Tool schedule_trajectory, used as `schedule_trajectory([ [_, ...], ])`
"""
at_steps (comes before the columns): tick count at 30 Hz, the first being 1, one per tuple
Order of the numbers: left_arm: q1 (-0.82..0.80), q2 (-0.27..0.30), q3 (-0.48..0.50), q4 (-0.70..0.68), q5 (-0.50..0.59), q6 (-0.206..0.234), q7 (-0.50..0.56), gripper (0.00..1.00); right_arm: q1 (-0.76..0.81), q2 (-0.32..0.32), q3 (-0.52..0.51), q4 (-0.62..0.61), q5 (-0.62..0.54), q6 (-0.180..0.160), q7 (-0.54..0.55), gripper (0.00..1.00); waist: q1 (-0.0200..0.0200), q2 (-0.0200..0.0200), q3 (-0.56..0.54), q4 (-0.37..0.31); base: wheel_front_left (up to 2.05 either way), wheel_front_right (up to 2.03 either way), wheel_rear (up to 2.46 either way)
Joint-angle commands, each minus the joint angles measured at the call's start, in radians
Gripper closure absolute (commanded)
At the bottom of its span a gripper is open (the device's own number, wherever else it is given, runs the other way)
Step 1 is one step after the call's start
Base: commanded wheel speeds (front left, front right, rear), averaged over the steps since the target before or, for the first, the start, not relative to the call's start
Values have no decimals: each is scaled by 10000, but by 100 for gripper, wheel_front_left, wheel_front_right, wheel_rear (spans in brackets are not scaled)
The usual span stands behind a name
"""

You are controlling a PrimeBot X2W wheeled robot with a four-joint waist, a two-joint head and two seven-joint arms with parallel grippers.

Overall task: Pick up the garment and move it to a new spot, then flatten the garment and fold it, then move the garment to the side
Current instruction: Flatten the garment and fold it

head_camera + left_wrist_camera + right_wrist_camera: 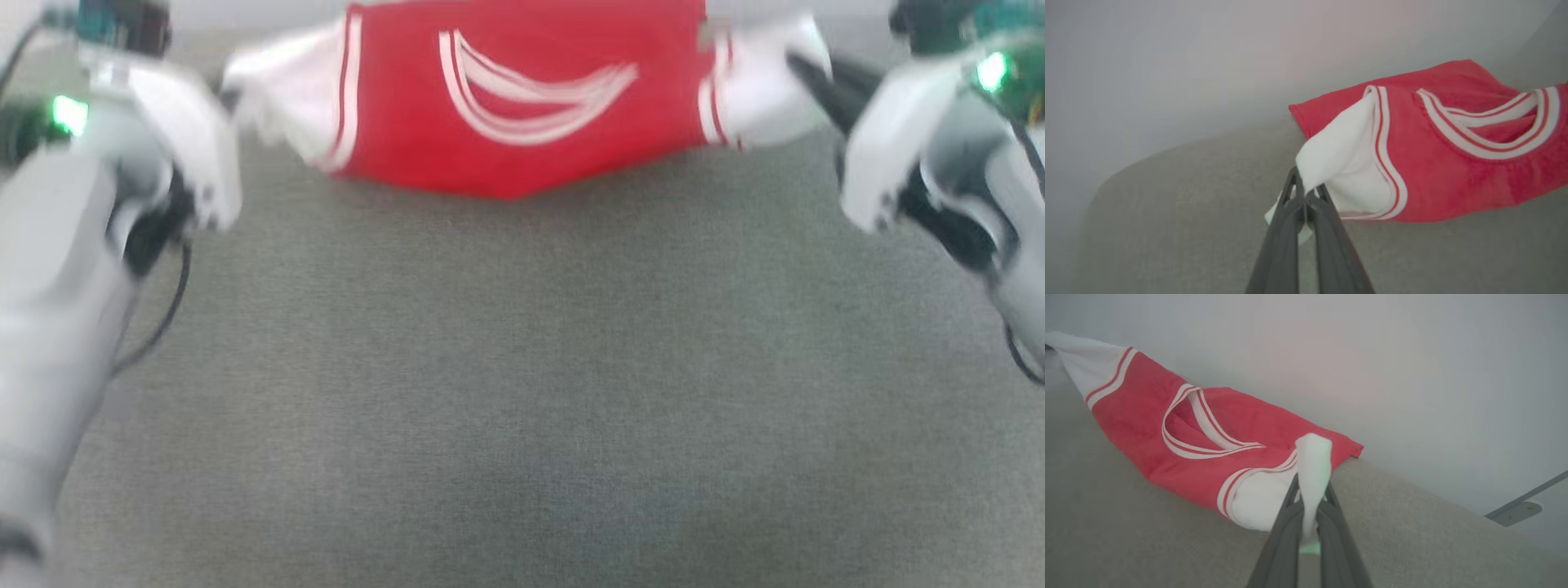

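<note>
Left wrist view: my left gripper (pixel 1304 192) has its two dark fingers pressed together on a fold of white fabric at one side of the red jersey (pixel 1453 171); a small tuft of white pokes out below the pinch. The jersey spreads to the right of the fingers, with its white-striped neckline (pixel 1486 139) gaping open. It is held up near the far edge of the grey cloth-covered surface (pixel 1188 228), in front of a pale wall (pixel 1208 61). Right wrist view: my right gripper (pixel 1310 500) is likewise clamped on a bunch of white fabric at the other side of the jersey, a strip of it standing up above the fingertips. The red body runs away to the upper left along the surface edge. A grey metal bracket (pixel 1515 510) shows low on the right by the wall. Head view (blurred): the jersey is stretched across the top of the frame between my two grippers, white ends outermost, and its red lower edge sags to a point in the middle. I cannot tell whether that edge touches the surface.
</note>
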Motion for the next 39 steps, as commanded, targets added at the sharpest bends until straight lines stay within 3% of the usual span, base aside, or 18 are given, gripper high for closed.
schedule_trajectory([
  [1,460,345,-47,-270,-259,-5,277,100,310,-279,68,-278,252,-10,133,100,0,0,-215,56,0,0,0],
  [6,2356,1326,-207,-2146,-1127,-8,1445,100,1623,-1390,527,-1736,1299,-10,837,100,0,0,-558,161,0,0,0],
  [10,3961,2181,-165,-4088,-1546,538,2049,100,2673,-2245,727,-2814,1898,-8,1321,100,0,0,-750,210,0,0,0],
  [19,7235,4036,15,-8649,-2269,2629,2741,100,4709,-3747,715,-4703,3129,-7,2182,100,0,0,-833,236,0,0,0],
  [21,8064,4476,34,-9532,-2531,3262,2929,100,5327,-4050,746,-5182,3516,-5,2545,100,0,0,-820,226,0,0,0],
  [26,9238,4803,25,-10471,-3073,4018,3149,100,6262,-4507,750,-5763,4113,-7,3081,100,0,0,-759,210,0,0,0],
  [31,9766,4785,68,-10925,-3209,4303,2835,100,6932,-4674,574,-5962,4265,-5,3093,100,0,0,-659,234,0,0,0],
  [35,9706,4534,38,-10826,-3054,4254,2532,100,7193,-4307,386,-5499,3725,-7,2787,100,0,0,-595,229,0,0,0],
  [39,9450,4209,-53,-10571,-2917,4112,2392,100,7273,-3530,247,-4603,2848,-15,2553,100,0,0,-527,161,0,0,0],
])
